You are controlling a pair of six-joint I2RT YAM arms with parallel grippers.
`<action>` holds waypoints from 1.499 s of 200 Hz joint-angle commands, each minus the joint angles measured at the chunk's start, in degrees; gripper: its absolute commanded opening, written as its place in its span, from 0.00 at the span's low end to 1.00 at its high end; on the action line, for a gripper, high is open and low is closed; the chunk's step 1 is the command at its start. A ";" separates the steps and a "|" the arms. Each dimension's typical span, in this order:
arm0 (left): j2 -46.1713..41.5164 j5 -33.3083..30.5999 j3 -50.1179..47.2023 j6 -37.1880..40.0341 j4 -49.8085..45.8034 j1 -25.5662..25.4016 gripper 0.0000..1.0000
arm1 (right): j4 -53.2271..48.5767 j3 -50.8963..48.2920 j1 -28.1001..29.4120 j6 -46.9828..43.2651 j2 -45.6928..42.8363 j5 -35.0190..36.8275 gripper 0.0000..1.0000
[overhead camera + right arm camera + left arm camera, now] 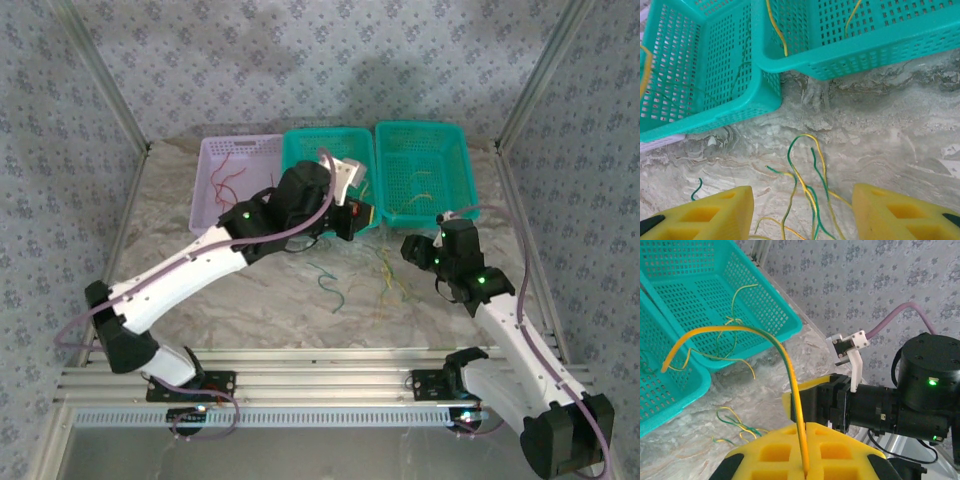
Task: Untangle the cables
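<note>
Cables: thin yellow and green wires tangled on the marble-patterned table, just short of the teal plastic baskets' front rims.
Left gripper: yellow pads closed on one yellow-green wire that arches upward.
Right gripper: partly open, empty, above the tangle.
Open room: bare tabletop toward the arm bases.

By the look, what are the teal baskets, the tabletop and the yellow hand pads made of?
Baskets: moulded plastic, slightly glossy; thin walls pierced in a regular grid. Tabletop: grey-veined like marble, matt; real stone or a printed sheet, I cannot tell. Pads: matt yellow with square hollows; probably foam or soft rubber, unsure.
</note>
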 commanded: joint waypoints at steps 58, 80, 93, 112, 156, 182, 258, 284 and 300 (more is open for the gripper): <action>-13.54 -5.88 -4.18 6.03 -1.17 -0.07 0.00 | -1.24 -3.17 0.87 0.94 0.89 -3.11 0.53; -15.94 -9.56 -4.31 8.34 -1.48 0.08 0.00 | -0.43 -5.33 2.80 1.96 1.81 -7.48 0.53; -16.53 -9.80 -4.55 9.02 -1.67 0.19 0.00 | -1.29 -5.36 5.16 1.86 3.18 -7.23 0.53; -17.37 -10.79 -5.52 9.42 -1.64 0.52 0.00 | -1.83 -5.23 8.75 1.86 4.80 -5.94 0.53; -18.47 -11.47 -7.45 9.63 -1.52 2.28 0.00 | 7.37 -7.85 13.07 6.33 7.05 -10.14 0.53; -19.23 -10.86 -8.06 8.99 -0.66 2.74 0.00 | 14.31 -8.14 16.18 9.09 10.92 -10.24 0.53; -22.12 -8.20 -11.11 7.26 4.32 2.78 0.00 | 29.01 -3.50 24.04 17.64 27.85 -7.02 0.53; -22.53 -7.97 -11.78 7.14 4.53 2.77 0.00 | 31.98 -1.90 25.00 18.79 32.28 -7.37 0.52; -22.57 -7.61 -12.36 6.79 4.84 2.78 0.00 | 32.51 -0.71 25.60 18.70 33.95 -6.77 0.51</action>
